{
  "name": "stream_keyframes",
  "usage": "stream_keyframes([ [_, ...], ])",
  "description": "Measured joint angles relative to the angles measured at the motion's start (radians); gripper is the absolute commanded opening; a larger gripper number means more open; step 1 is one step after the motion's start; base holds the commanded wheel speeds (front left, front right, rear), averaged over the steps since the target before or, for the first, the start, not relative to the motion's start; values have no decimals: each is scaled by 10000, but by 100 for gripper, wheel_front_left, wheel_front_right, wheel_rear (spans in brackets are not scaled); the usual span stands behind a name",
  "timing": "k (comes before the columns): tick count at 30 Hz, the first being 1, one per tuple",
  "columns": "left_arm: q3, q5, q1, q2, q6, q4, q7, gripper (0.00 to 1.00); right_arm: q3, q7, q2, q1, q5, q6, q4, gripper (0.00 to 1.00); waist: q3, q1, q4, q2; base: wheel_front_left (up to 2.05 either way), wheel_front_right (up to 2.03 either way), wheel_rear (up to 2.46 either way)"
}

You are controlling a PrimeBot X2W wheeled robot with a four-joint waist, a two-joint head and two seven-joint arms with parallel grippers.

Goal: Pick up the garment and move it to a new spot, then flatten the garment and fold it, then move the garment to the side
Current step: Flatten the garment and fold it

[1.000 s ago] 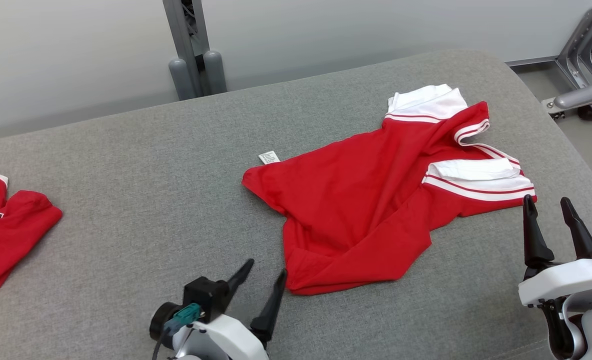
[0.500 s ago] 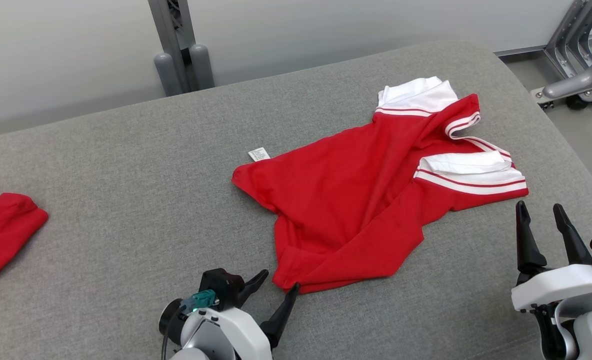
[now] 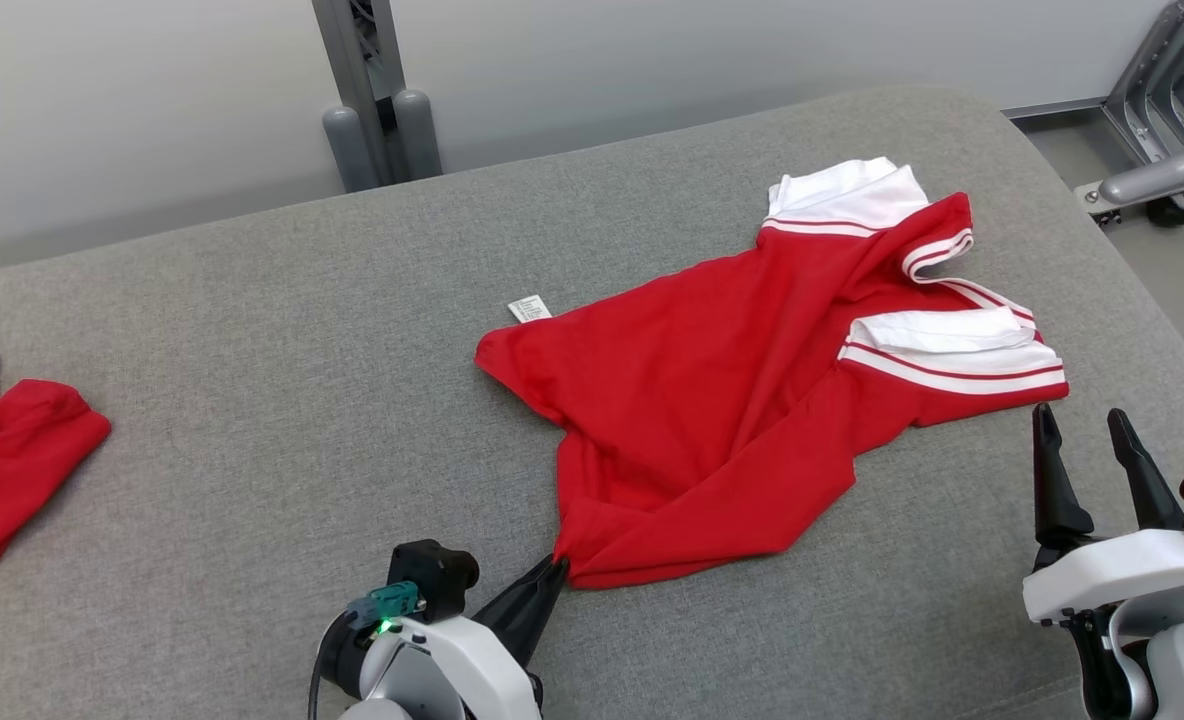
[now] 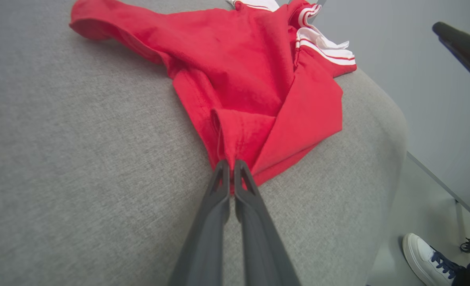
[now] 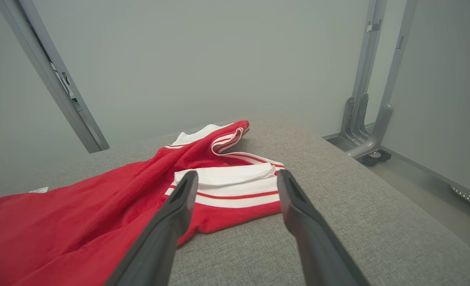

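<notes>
Operator, your left gripper (image 3: 555,566) is clamping the near corner of the red garment (image 3: 712,400), while your right gripper (image 3: 1080,415) is hovering, spread wide, beside its striped sleeve (image 3: 952,365).

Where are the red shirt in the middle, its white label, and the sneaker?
red shirt (image 3: 712,400), head view, middle of its body
white label (image 3: 530,308), head view, its centre
sneaker (image 4: 421,254), left wrist view, white toe

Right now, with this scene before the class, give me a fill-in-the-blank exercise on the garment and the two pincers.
1. The left pincer is ____ on a corner of the red garment.
2. The right pincer has its jaws ____.
3. The garment's cuffs are ____ with red stripes.
Missing words: shut; open; white.
</notes>
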Motion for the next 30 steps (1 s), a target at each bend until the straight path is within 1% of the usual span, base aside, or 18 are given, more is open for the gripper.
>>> stream_keyframes([
  [5, 163, -38, -36, 10, 46, 10, -382, 0, -4, 0, 0, 1, -8, 0, 6, 100, -44, 0, 51, 0, 0, 0, 0],
  [6, 341, -38, -151, 56, 151, -15, -700, 0, -12, 0, -4, 1, -19, 0, 0, 100, -76, 0, 85, 1, 0, 0, 0],
  [12, 1099, -42, -487, 249, 550, -305, -1841, 0, -61, 0, -12, 1, -100, 0, -109, 100, -253, 0, 212, 0, 0, 0, 0],
  [17, 1722, -46, -660, 424, 786, -771, -2502, 0, -79, 0, 2, 87, -165, 0, -123, 100, -446, 0, 357, 0, 0, 0, 0],
  [20, 1812, 4, -630, 476, 788, -1009, -2592, 0, -50, 0, 15, 106, -165, 0, -105, 100, -545, -1, 454, 0, 0, 0, 0],
  [22, 1657, 21, -467, 531, 759, -1012, -2531, 0, -6, 0, 33, 138, -153, 0, -54, 100, -592, 0, 513, 0, 0, 0, 0],
  [25, 1379, 46, -17, 623, 696, -901, -2132, 0, 35, 0, 35, 214, -98, 0, 100, 100, -629, 0, 594, 0, 0, 0, 0],
  [30, 1043, 119, 437, 706, 798, -658, -1697, 0, 142, -4, 6, 148, 19, 0, 508, 100, -578, 0, 715, 0, 0, 0, 0],
])
